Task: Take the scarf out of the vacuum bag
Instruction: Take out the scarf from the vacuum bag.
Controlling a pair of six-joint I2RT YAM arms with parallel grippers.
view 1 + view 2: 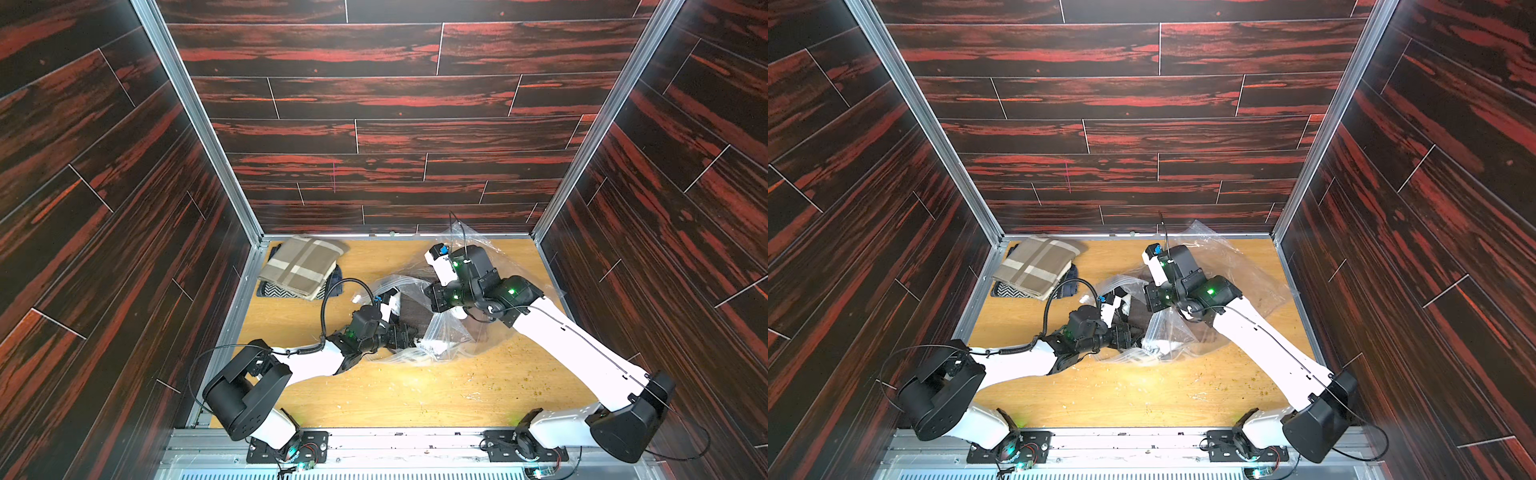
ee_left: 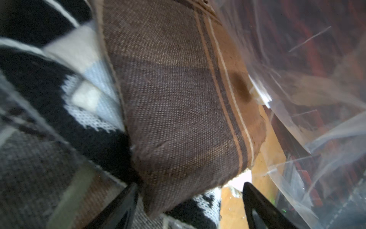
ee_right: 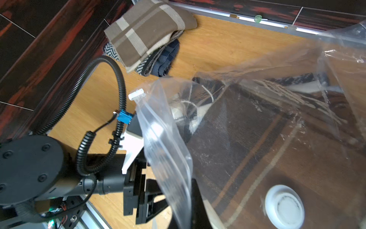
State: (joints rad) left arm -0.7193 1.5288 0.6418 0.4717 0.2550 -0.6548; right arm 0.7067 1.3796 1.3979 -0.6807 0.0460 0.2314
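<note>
straddling brown scarf (image 2: 178,99) at vacuum bag (image 3: 170,150) mouth: left gripper (image 2: 190,185), jaws spread wide. right gripper (image 1: 432,305) pressed together, pinching bag film.

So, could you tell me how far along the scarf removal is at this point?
Done: the vacuum bag is open, its mouth edge apparently pinched up by the shut right pincer. In hand: the left pincer is inside the mouth, open around the brown scarf, not yet gripping. Left: close on it and pull it clear of the bag. Folded scarves already lie in the far corner.
</note>
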